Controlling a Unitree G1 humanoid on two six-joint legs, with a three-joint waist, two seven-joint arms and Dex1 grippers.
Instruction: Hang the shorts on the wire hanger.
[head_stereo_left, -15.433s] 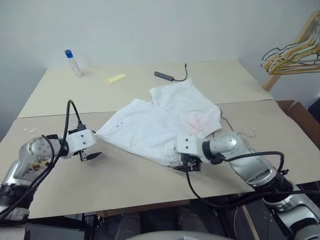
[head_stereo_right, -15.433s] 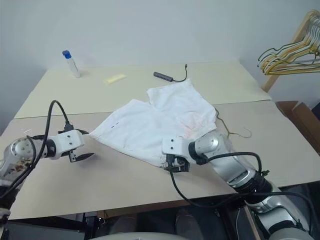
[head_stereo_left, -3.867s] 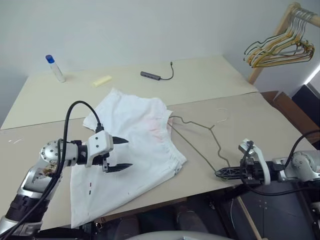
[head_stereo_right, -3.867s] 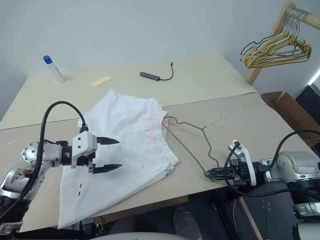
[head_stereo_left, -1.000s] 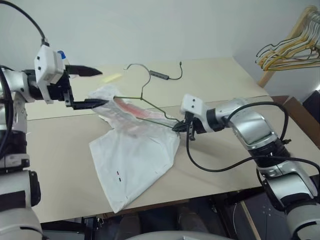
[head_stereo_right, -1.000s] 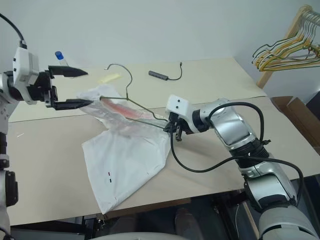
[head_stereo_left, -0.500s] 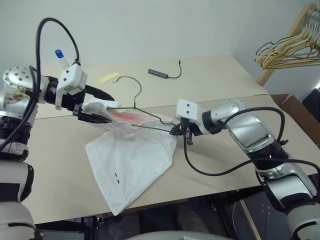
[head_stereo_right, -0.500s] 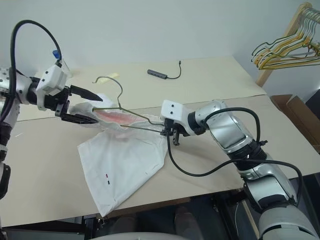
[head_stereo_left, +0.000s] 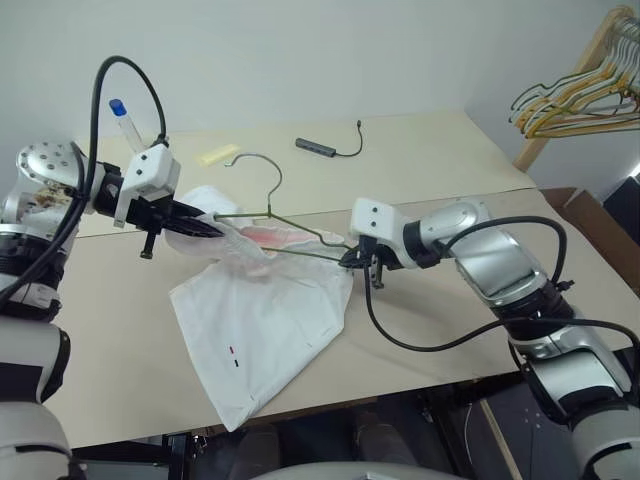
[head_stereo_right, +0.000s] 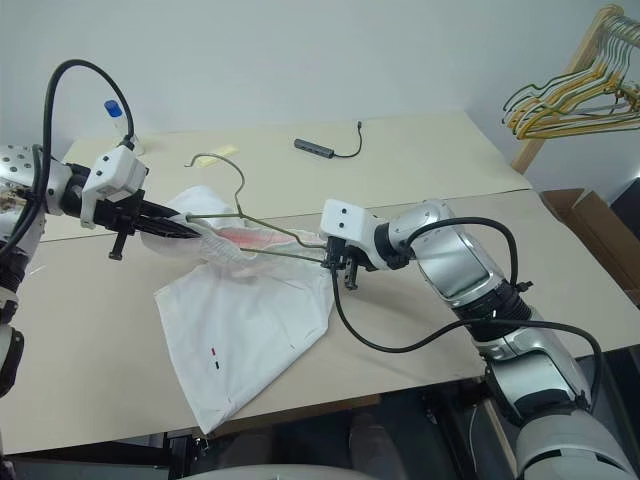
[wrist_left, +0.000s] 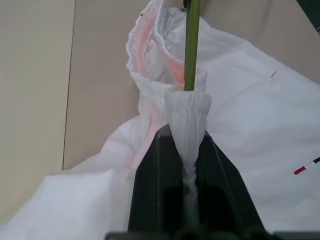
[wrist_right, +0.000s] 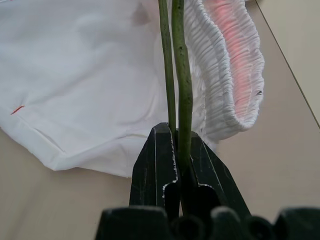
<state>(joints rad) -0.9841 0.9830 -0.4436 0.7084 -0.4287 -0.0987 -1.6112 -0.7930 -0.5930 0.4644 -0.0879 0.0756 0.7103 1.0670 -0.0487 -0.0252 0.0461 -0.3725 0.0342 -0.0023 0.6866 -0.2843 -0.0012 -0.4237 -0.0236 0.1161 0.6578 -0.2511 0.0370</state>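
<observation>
Left gripper (wrist_left: 185, 137) pinching ribbed elastic waistband of thin white shorts (head_stereo_left: 265, 320); right gripper (wrist_right: 175, 137) clamping slim olive wire hanger (head_stereo_left: 290, 244), triangular body threading into waistband.

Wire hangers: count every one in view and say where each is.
1 single wire hanger runs through the shorts waistband, gripped by the right hand. A bunch of hangers hangs on the wooden rack at far right; they overlap, so their number is unclear.

Beige table (head_stereo_left: 450, 160) against a white wall (head_stereo_left: 330, 50); wooden rack (head_stereo_left: 585, 75) at right.
</observation>
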